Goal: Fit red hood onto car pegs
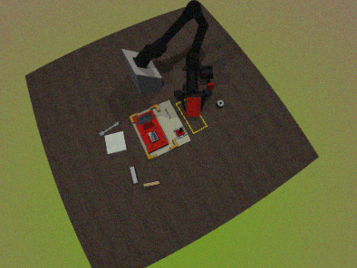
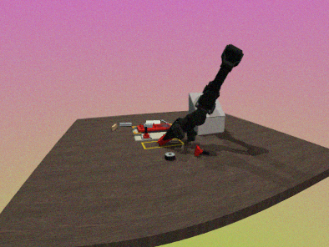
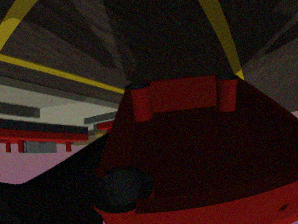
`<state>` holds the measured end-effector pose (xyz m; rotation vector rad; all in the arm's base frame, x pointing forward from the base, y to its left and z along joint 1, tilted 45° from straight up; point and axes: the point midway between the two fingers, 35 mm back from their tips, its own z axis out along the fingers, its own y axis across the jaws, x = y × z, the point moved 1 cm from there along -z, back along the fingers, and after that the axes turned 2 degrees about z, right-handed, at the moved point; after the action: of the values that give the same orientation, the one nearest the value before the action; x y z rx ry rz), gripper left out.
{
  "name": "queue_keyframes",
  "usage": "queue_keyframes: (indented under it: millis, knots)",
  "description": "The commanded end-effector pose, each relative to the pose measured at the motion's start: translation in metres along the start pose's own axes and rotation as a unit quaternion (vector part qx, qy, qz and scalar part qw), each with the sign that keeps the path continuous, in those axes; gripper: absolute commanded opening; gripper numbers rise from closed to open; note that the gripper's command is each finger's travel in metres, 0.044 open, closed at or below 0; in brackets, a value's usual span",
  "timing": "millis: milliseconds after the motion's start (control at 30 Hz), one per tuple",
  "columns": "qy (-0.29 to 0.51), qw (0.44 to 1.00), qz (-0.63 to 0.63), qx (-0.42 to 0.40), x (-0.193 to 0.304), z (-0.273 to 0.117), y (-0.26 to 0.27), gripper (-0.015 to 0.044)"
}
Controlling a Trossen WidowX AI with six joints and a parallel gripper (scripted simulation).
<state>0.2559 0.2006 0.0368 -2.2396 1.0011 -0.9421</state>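
Observation:
The hood (image 1: 193, 107) (image 2: 162, 141) (image 3: 200, 150) is a red shell, steeply tilted, with its lower end over the yellow outline. Its hollow inside faces the wrist camera, and it sits askew there. My gripper (image 1: 193, 96) is open, with its fingers spread around the hood's upper part. Whether a finger still touches the hood is hidden. The red chassis (image 1: 159, 144) (image 2: 156, 128) lies in the jig (image 1: 173, 119) (image 2: 156, 136) between orange corner brackets. The grey engine block (image 1: 153, 136) is on its deck. The pegs are too small to tell in the top and exterior views.
The yellow outline (image 1: 200, 129) (image 2: 152, 148) is beside the jig. A wheel (image 1: 220, 103) (image 2: 169, 156) and a small red piece (image 1: 210, 85) (image 2: 198, 150) are near the gripper. A white square (image 1: 115, 142) and small bars lie beyond the jig. A grey block (image 1: 149, 83) stands behind.

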Motion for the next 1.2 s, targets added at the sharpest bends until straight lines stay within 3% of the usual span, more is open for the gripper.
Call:
queue_keyframes:
  millis: [0,533,567,600,967,1167]
  knots:
    - [-0.001,1.0,-0.001,0.0,0.001,-0.004,-0.001,0.044]
    - [-0.017,1.0,-0.01,-0.002,0.038,-0.121,-0.005,0.044]
    - [-0.017,1.0,-0.011,-0.002,0.038,-0.122,-0.004,0.044]
    - [-0.016,1.0,-0.012,-0.005,0.024,-0.087,-0.01,0.044]
    - [-0.016,1.0,-0.012,-0.005,0.024,-0.087,-0.01,0.044]
    - [-0.016,1.0,-0.012,-0.005,0.024,-0.087,-0.01,0.0282]
